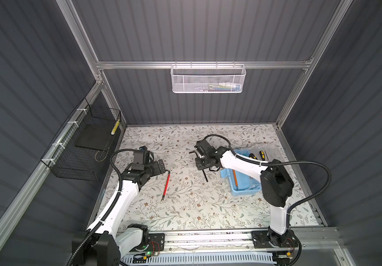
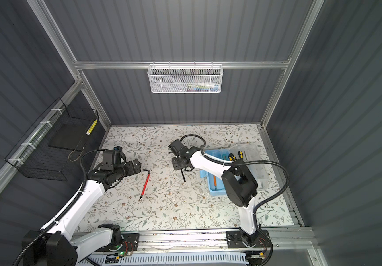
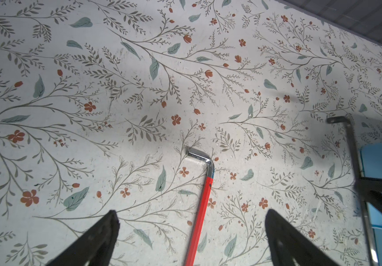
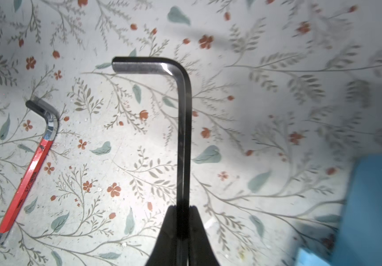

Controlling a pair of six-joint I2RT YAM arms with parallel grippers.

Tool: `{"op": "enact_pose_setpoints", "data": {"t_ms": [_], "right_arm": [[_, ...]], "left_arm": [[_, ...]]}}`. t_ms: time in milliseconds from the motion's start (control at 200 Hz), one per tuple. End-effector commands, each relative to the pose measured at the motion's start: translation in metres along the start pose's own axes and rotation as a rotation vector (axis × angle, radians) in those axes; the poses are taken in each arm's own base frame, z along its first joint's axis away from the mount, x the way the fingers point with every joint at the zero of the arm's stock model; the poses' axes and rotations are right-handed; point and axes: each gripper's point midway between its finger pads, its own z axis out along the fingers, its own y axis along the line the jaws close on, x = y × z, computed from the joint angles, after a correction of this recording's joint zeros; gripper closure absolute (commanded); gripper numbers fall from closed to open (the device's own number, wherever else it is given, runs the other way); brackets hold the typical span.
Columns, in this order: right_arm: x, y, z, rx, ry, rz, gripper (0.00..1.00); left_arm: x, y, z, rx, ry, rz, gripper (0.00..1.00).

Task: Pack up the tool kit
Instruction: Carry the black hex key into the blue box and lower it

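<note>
The left claw [image 3: 191, 239] stands spread above the tabletop [image 1: 185, 211], empty, over the red hex key [image 1: 166, 185] that is still unpacked. Mid-scene, the right claw [image 4: 182, 230] pinches the black hex key [image 4: 183, 138], lifted, not yet boxed. At the right, the tool kit [image 1: 246, 186] lies open, holding an orange-shafted tool and yellow-handled screwdrivers [image 1: 262, 154]. Packing looks perhaps halfway.
</note>
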Motion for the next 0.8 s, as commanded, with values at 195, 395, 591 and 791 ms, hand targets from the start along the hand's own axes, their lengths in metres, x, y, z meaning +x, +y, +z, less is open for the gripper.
{"op": "enact_pose_setpoints", "data": {"t_ms": [195,395,591,791], "right_arm": [[0.026,-0.138,-0.059,0.264,-0.032,0.152,0.97],[0.061,-0.182,-0.061,0.341,0.004,0.22,0.97],[0.072,-0.189,-0.038,0.359,0.052,0.21,0.98],[0.073,-0.191,-0.017,0.374,0.091,0.197,0.97]], "left_arm": [[-0.006,-0.008,0.007,0.04,0.003,-0.001,0.01],[-0.005,-0.008,0.009,0.042,0.011,-0.004,0.01],[-0.004,-0.007,0.009,0.038,0.02,-0.003,0.01],[-0.006,-0.006,0.004,0.029,0.011,0.0,0.0]]}}
